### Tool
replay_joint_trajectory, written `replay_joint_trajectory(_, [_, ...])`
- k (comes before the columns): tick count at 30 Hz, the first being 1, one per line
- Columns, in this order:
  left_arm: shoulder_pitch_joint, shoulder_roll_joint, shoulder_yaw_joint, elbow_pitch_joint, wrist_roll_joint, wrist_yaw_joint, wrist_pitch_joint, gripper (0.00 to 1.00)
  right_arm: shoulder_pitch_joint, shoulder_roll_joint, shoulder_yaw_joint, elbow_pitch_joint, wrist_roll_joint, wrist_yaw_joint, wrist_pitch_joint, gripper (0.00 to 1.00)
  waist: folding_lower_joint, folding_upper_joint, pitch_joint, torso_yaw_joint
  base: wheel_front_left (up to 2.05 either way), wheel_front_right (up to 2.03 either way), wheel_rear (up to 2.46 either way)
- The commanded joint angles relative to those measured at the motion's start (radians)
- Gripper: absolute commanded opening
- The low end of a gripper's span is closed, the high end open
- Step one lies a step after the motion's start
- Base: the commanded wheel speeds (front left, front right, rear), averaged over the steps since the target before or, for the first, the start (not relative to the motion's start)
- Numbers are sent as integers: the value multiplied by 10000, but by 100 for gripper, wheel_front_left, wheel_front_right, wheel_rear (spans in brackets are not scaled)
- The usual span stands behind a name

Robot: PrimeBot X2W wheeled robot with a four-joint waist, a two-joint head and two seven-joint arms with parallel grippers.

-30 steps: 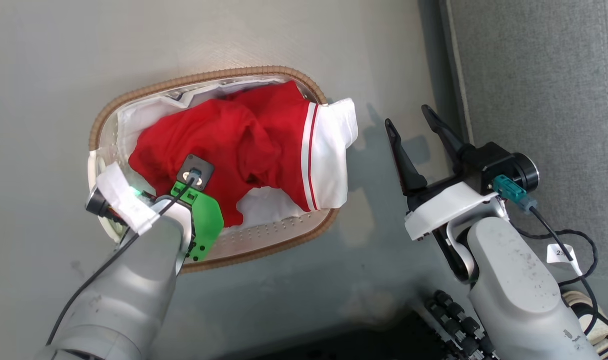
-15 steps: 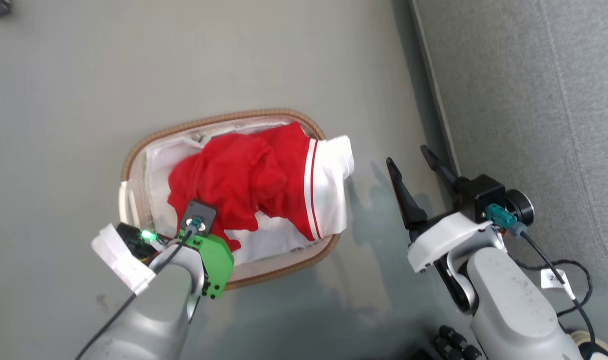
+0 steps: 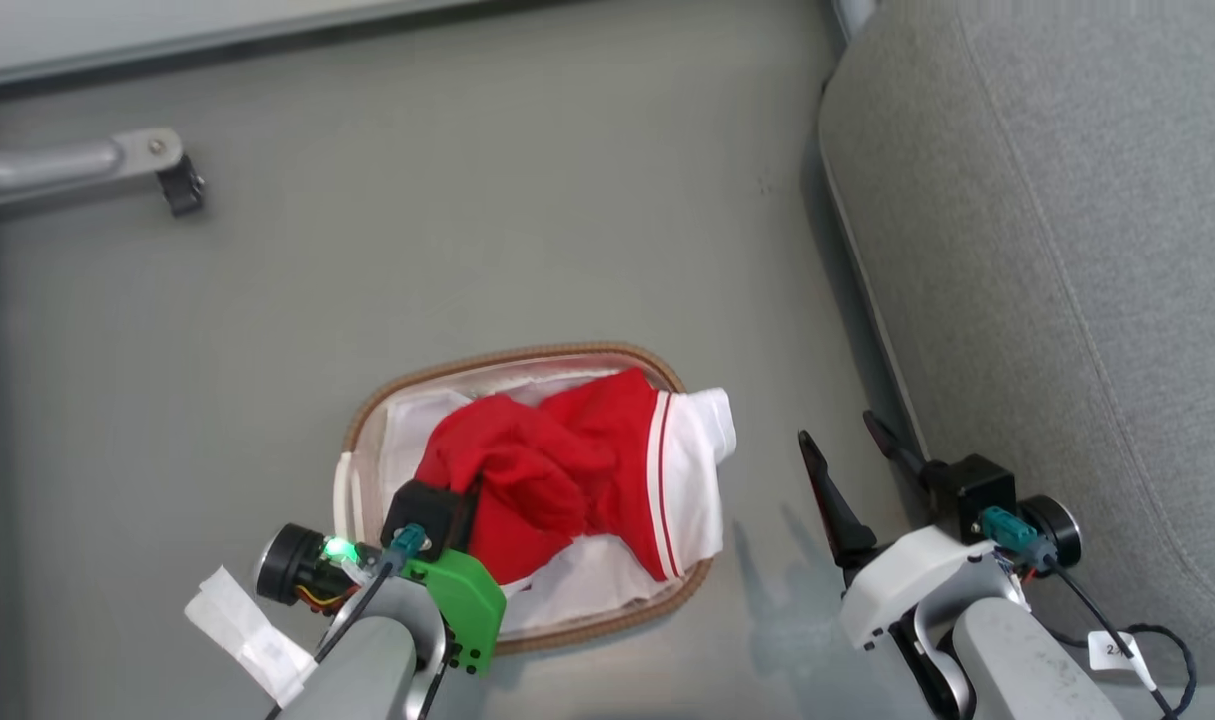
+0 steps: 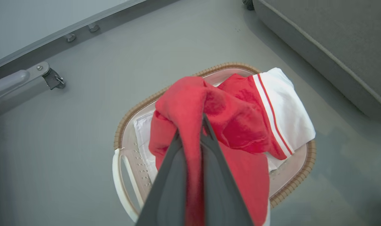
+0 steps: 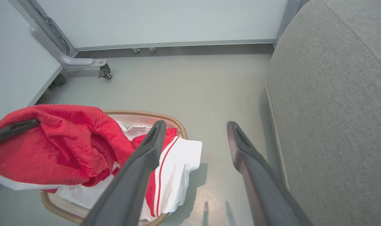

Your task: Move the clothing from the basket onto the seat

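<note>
The clothing point(image 3: 527, 480) sits in the basket point(image 3: 512, 356), its white striped panel draped over the rim, one red fold raised. The left gripper point(image 4: 203, 121) is clamped on that fold. The right gripper point(image 3: 837, 432) hangs, fingers apart, over the floor point(image 3: 467, 250) between basket and seat point(image 3: 1067, 250).

Staged living-room test space, grey couch point(image 3: 1067, 250), wheeled metal frame point(image 3: 87, 165), plain floor point(image 3: 467, 250)

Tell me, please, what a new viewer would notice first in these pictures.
The bright red clothing stands out, lifted partly out of the white basket by the shut left gripper. Right of the basket, the open right gripper hovers beside the big grey couch.
</note>
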Motion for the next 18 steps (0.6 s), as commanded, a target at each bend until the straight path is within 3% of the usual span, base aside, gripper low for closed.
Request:
replay_joint_trajectory(1, [247, 80, 99, -238, 63, -45, -33, 0, 195, -30, -14, 59, 46, -3, -48, 100, 0, -1, -949, 513, 0, 0, 0])
replay_joint_trajectory(10, [1020, 250, 971, -2669, 578, -88, -23, 0, 802, -14, -210, 79, 37, -3, -48, 100, 0, -1, -1890, 633, 0, 0, 0])
replay_joint_trajectory(18, [1385, 64, 1547, -4866, 1033, -253, -24, 0, 1203, 4, -289, -136, -45, -3, -48, 100, 0, -1, -2470, 494, 0, 0, 0])
